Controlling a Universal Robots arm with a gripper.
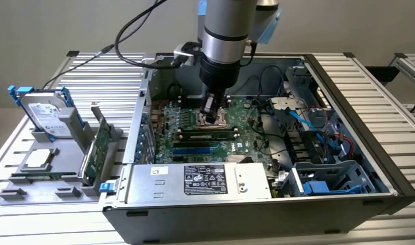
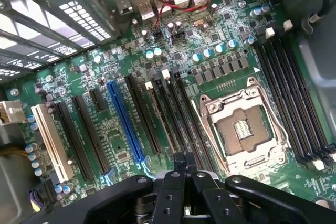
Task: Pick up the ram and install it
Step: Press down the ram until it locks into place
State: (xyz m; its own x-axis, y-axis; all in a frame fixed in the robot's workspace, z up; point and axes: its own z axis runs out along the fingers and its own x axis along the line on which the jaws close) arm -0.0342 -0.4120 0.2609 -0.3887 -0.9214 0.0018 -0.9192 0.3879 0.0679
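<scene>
Gripper clenched, nothing held, hovered low over motherboard by CPU socket. Ram lay seated lengthwise in slot just near of gripper, apparently pressed home. Fingers shut, probably for pushing.

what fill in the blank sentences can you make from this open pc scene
The gripper, above the motherboard, has its jaws ___.
The hard drive stands outside the case, on the exterior view's ___.
One long expansion slot is coloured ___.
Missing words: shut; left; blue.
</scene>
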